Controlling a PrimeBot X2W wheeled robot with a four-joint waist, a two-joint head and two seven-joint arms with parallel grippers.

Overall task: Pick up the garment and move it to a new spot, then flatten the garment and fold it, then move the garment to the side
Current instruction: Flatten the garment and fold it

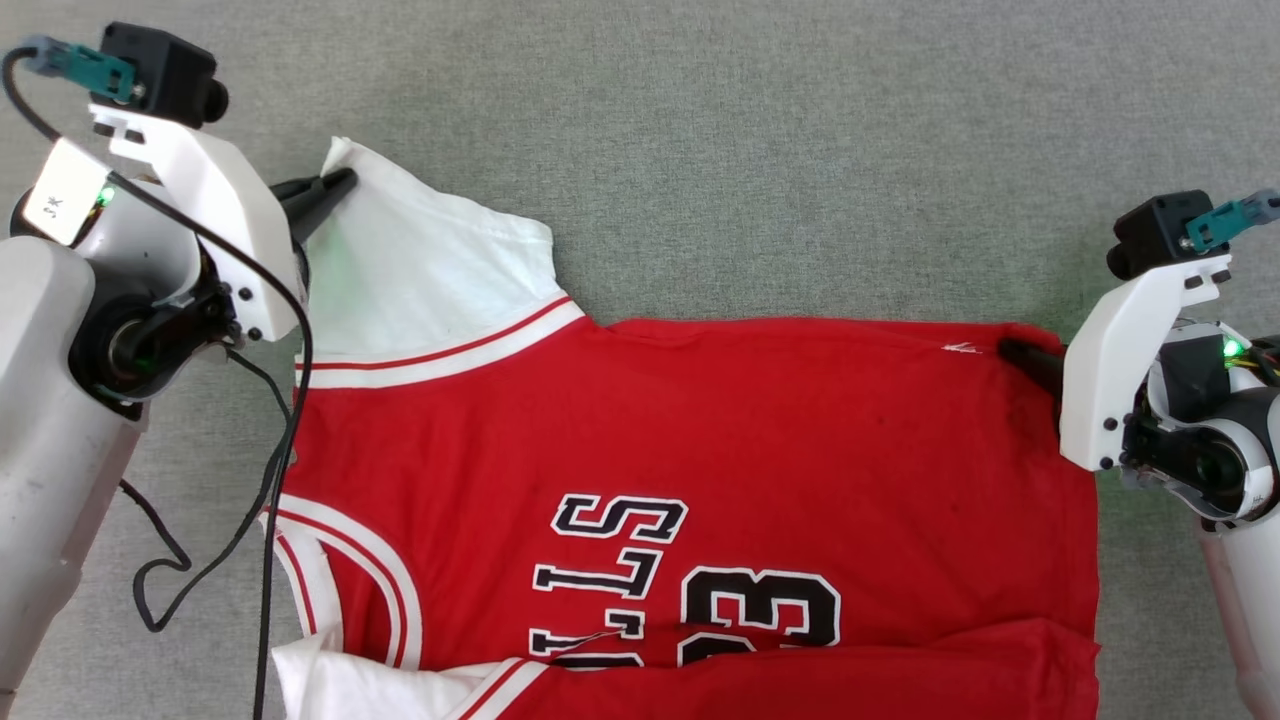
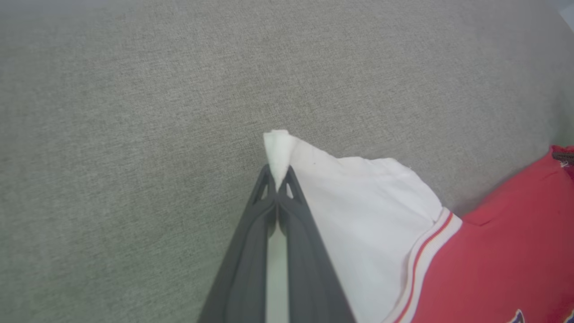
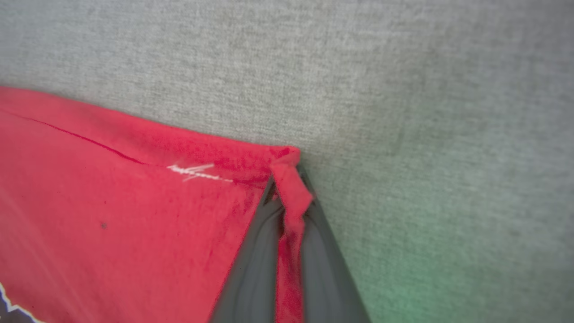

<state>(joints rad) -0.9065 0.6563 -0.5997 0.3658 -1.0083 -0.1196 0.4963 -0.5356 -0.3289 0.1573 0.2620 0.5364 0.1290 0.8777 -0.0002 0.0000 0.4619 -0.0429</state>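
**Far corners pinched, lengthwise fold judged next**

Find the garment (image 1: pixel 700 430) spread front-up on the grey cloth surface (image 1: pixel 800 110), between the two arms, collar end toward the left arm, near side already doubled over the print.

Note left gripper (image 1: pixel 335 185) pressed together on the tip of the white sleeve (image 1: pixel 420 260), with a small white peak poking past the fingertips (image 2: pixel 291 184) in the left wrist view. Note right gripper (image 1: pixel 1015 352) clamped on the red hem corner, with a strip of red nipped between the fingers (image 3: pixel 314 251) in the right wrist view.

Judged step: bring the far side over toward the near fold.
- Lift both corners together and level, with the far edge taut between them.
- Carry over in one arc and lay down parallel to the doubled near side.
- Release only once flat.
- Watch the sleeve grip: thin bite, likely to slip under a hard pull.
- Watch for the sleeve bunching under the red body.

Writing: black, white-outlined letters (image 1: pixel 610 550) lying sideways to the head view, with S and L legible and the rest under the fold. Beside them, a large number (image 1: pixel 760 610), partly covered, read as a 3. Near the right corner, a small white mark (image 1: pixel 962 348), too fine to read.
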